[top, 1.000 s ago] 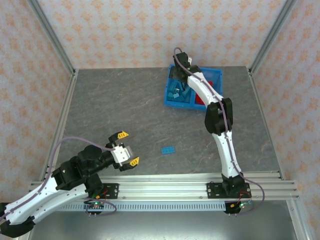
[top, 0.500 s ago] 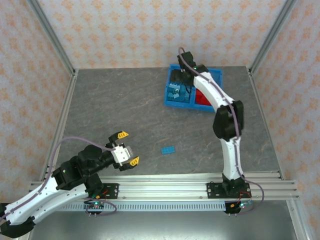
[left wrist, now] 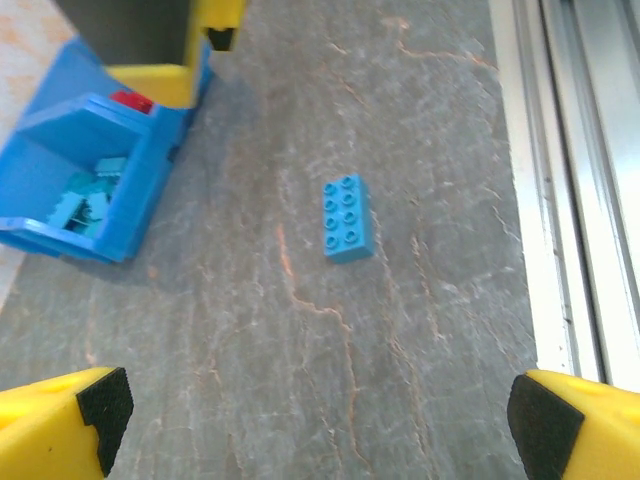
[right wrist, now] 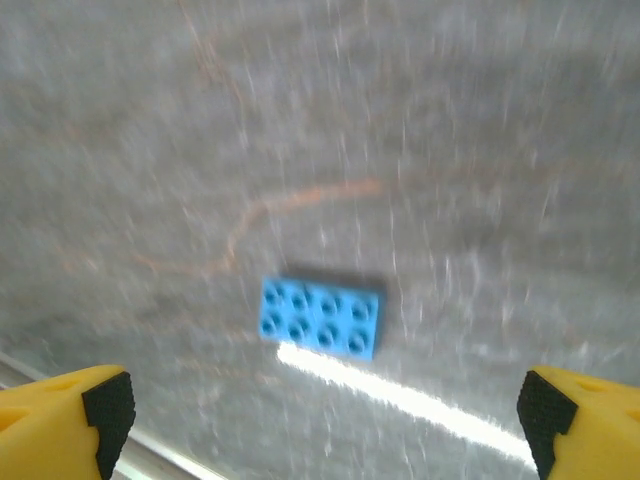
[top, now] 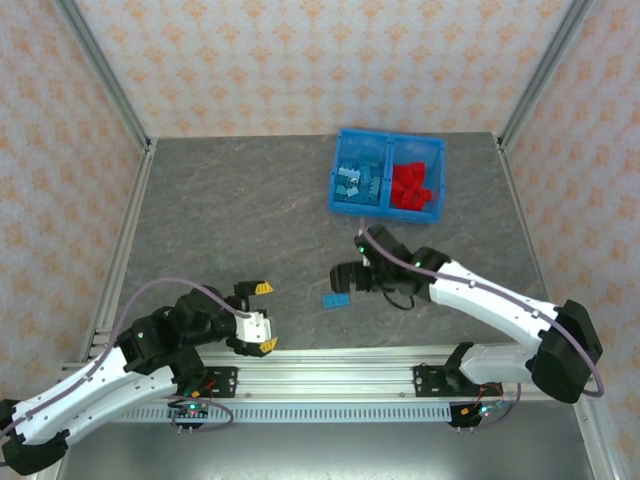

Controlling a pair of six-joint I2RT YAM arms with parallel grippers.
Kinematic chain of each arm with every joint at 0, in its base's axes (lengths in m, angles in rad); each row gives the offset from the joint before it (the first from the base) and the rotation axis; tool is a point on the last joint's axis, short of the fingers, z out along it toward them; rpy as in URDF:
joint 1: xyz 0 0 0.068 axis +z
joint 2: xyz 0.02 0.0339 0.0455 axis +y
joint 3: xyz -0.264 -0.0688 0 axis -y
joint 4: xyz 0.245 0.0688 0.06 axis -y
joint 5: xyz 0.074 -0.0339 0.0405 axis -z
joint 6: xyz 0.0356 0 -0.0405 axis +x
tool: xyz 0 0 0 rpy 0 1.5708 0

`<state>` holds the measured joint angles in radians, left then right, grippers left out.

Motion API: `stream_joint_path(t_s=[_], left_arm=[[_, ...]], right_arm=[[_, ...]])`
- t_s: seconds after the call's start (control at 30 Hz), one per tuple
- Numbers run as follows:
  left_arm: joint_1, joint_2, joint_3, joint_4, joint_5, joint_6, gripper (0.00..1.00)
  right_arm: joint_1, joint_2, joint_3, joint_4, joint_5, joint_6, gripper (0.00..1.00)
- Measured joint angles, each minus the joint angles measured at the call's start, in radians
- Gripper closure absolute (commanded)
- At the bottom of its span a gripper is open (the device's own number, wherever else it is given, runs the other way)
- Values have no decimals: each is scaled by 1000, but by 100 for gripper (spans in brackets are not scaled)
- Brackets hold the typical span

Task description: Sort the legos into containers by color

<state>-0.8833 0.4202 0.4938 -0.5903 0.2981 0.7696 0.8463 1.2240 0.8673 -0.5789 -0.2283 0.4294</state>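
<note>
At the near edge of the desk, just beyond the aluminium rail, the left gripper hovers on the left side with its jaws released and spread wide, nothing between them. Its wrist view shows the same wide gap over the desk.

A little farther in, near the middle, one light blue lego lies flat on the desk, studs up, apart from the others.

The right gripper is well above the desk near this brick, on its far right side. Its jaws are released and empty. In its blurred wrist view the brick lies within the span of the two yellow fingertips, untouched.

At the far side, right of centre, stands the blue bin. Its left compartment holds the light blue legos and its right compartment holds the red legos.
</note>
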Motion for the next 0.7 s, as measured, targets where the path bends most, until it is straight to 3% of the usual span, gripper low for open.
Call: stream_joint_path(t_s=[0.23,0.6,0.7], left_arm=[[0,122,1,-58,24,18,0],[1,108,1,-79,23,18,0],[1,109,1,-79,11,17,0]], right_arm=[[74,122,-27,37,22,54,1],[125,417,84,119,98,54,0],[140,484,110,110,152,51,6]])
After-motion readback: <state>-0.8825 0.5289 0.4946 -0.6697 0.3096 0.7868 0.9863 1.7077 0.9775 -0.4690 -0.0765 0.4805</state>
